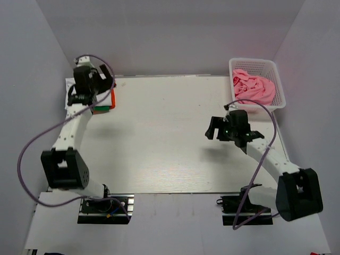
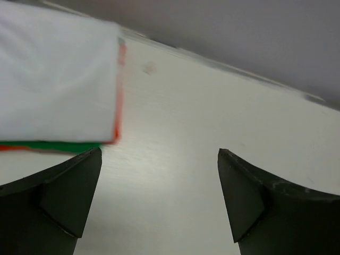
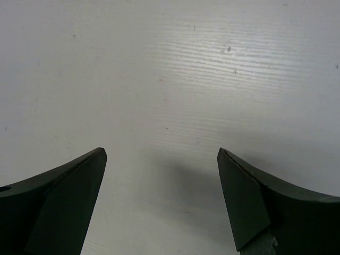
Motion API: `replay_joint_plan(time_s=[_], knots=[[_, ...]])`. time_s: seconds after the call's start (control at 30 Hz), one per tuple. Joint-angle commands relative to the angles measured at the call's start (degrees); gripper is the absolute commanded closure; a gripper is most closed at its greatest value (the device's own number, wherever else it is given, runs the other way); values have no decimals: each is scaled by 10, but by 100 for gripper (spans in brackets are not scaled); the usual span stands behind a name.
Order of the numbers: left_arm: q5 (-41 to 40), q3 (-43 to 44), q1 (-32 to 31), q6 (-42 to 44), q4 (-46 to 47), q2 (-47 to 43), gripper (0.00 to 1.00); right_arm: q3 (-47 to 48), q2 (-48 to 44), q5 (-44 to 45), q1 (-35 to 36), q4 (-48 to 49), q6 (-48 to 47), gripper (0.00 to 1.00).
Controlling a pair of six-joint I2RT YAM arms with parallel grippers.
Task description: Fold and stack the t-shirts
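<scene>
Over the far left corner of the table [image 1: 159,159], holds the left gripper [image 2: 159,156] close by a folded stack of t-shirts, fingers spread wide and gripping nothing. Shows, from the left wrist view, the white t-shirt [image 2: 58,79] lying flat on top, a thin edge of the orange t-shirt [image 2: 120,90] along its right side, and a strip of the green t-shirt [image 2: 53,145] under its near edge. Puts that stack just ahead of the left finger and off to its left, with bare tabletop across the gap between the fingers. Keeps the fingertips well clear of the tabletop.

Carries the right gripper [image 3: 162,154] above the right half of the table, well apart from the stack, likewise wide open and empty, looking down on pale tabletop only. Leaves the pink t-shirt [image 1: 255,87] crumpled and unfolded inside the white lattice basket [image 1: 254,60] at the far right corner, beyond the right gripper and untouched by it.
</scene>
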Motion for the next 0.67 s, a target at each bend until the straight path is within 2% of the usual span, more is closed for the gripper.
replay_joint_plan(time_s=[0.0,0.07,0.13,0.23,0.43,0.63], knots=[[170,-169,-41,-103,131,-94,0,-86,-86,-23,1,86,21,9],[193,-223,-71,-117,146,-131,0,-111,-130,-25,0,122,25,9],[200,-286,-76,-122,152,-163,0,-145,-164,-16,0,149,19,9],[218,-333,-83,-122,139,-216,0,-153,-196,-11,0,156,28,9],[192,-345,-83,-117,125,-261,0,-165,-212,-30,-1,181,20,9],[127,-338,-83,-100,100,-273,0,-174,-218,-47,-1,205,18,9]])
